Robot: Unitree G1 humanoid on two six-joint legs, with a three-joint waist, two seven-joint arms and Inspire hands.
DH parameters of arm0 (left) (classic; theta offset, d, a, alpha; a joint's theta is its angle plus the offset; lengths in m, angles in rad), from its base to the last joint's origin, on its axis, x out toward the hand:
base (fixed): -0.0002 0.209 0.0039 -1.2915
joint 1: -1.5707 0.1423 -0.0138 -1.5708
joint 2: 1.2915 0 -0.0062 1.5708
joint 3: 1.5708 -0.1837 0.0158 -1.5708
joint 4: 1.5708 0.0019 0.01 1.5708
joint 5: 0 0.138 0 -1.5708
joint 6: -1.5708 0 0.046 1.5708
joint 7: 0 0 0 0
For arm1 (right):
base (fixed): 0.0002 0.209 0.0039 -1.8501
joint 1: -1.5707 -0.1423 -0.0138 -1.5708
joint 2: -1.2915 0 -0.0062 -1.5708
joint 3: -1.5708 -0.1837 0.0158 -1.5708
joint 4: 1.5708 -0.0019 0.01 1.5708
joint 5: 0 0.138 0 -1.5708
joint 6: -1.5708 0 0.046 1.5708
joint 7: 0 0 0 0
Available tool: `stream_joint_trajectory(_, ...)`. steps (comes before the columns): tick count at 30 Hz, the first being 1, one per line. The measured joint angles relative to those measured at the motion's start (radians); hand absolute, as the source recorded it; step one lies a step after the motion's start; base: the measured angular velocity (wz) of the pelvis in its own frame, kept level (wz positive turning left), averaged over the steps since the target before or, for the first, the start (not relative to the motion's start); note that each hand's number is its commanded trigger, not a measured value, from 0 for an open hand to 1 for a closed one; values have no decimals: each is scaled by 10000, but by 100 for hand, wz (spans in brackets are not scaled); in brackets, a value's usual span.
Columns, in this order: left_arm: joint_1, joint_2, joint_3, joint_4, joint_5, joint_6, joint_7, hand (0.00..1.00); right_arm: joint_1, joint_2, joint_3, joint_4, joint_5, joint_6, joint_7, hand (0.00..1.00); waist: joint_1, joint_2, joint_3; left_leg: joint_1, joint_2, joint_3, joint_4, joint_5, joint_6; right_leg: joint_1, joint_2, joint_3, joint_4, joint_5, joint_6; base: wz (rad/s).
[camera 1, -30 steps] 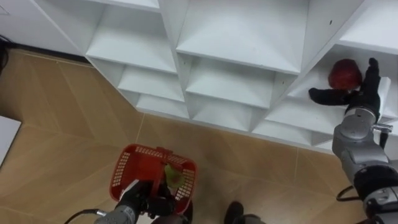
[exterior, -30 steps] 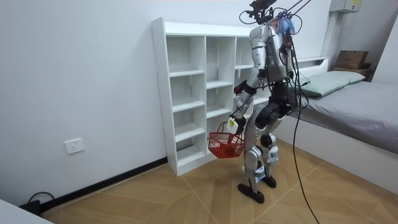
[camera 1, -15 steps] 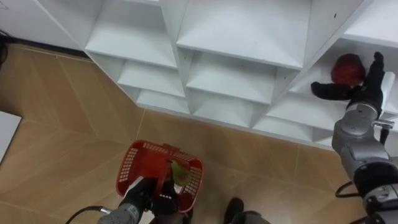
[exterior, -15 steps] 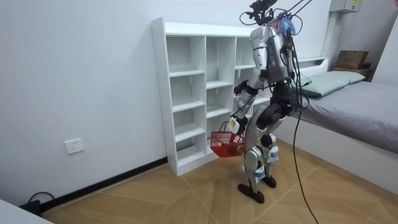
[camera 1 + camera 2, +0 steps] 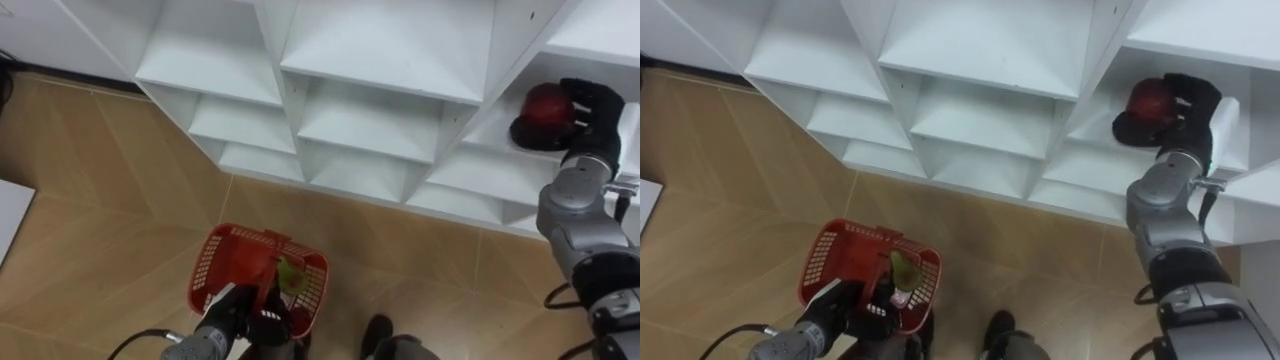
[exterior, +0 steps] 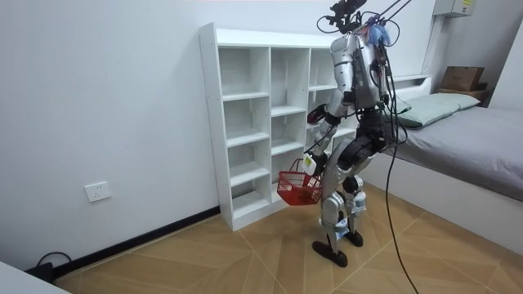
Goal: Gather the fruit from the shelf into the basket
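Observation:
A red apple point(image 5: 548, 103) lies on a shelf in the right column of the white closet point(image 5: 380, 60). My right hand point(image 5: 590, 105) has its fingers and thumb curled round the apple point(image 5: 1148, 100) on that shelf. Low down, my left hand point(image 5: 243, 318) is shut on the handle of a red basket point(image 5: 212, 268), which hangs above the wooden floor. A green fruit point(image 5: 291, 277) lies inside the basket point(image 5: 820, 262). In the room view I stand facing the closet point(image 6: 245, 122), the basket point(image 6: 298, 188) hanging at knee height.
The closet's other compartments point(image 5: 240, 60) hold nothing. A bed point(image 6: 466, 139) stands at the room view's right, close behind me. Wooden floor point(image 5: 100, 200) stretches to my left, with a white corner point(image 5: 8, 215) at the view's left edge.
My right hand, open beside the apple before, has closed its fingers and thumb round it. The basket has stayed almost still in my left hand.

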Motion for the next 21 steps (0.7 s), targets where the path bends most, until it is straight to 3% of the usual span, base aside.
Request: stream_joint_trajectory(21,3,1,-19,-8,-5,-41,-13,100,0,-15,386,-244,108,-1,55,100,80,-19,8,-14,-11,-3,16,3,1,-7,-14,3,-5,-19,5,0)
